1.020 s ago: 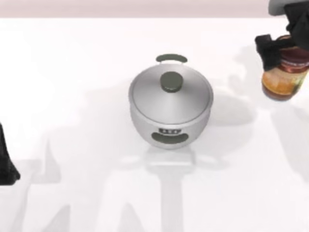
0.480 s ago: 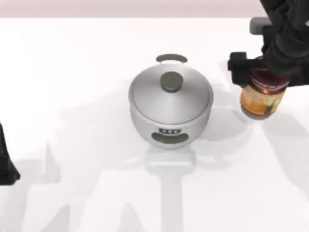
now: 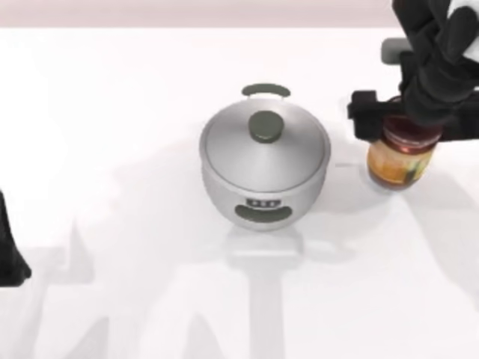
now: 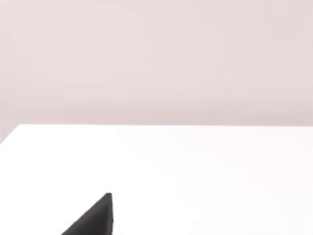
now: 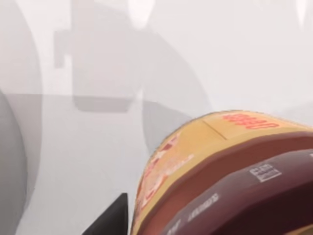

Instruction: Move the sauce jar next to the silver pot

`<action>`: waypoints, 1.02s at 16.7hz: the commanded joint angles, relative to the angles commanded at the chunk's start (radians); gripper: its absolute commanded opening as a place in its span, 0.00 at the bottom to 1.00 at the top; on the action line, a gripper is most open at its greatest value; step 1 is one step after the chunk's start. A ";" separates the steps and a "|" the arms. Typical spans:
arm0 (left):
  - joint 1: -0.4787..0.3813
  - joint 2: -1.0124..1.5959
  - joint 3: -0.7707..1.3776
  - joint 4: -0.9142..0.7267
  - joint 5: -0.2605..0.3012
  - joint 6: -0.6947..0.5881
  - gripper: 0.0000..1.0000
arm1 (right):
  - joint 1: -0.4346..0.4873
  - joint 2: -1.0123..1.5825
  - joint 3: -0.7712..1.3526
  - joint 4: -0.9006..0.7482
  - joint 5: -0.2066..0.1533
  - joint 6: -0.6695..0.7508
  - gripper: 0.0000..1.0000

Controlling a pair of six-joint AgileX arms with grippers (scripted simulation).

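Note:
The silver pot (image 3: 265,164) stands in the middle of the table with its domed lid and dark knob on. To its right, a short gap away, is the sauce jar (image 3: 399,161), upright, with orange-brown contents and a yellow label. My right gripper (image 3: 408,123) comes down from above and is shut on the jar near its dark lid. In the right wrist view the sauce jar (image 5: 220,161) fills the lower part, with one dark fingertip (image 5: 111,219) against its side. Whether the jar touches the table I cannot tell. My left gripper (image 3: 9,258) is parked at the table's left edge, open and holding nothing.
The white table (image 3: 120,112) stretches around the pot, with arm shadows on its front half. The pot's loop handles point to the back and the front. The table's far edge (image 4: 161,125) shows in the left wrist view.
My right gripper has carried the sauce jar leftward from the table's right edge toward the pot and lowered it. The pot and the left arm have not moved.

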 joint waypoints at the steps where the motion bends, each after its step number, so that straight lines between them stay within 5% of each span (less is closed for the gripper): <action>1: 0.000 0.000 0.000 0.000 0.000 0.000 1.00 | 0.000 0.011 -0.016 0.027 0.000 0.000 0.00; 8: 0.000 0.000 0.000 0.000 0.000 0.000 1.00 | -0.001 0.036 -0.049 0.086 0.001 -0.001 0.00; 17: 0.000 0.000 0.000 0.000 0.000 0.000 1.00 | -0.001 0.036 -0.049 0.086 0.001 -0.001 0.68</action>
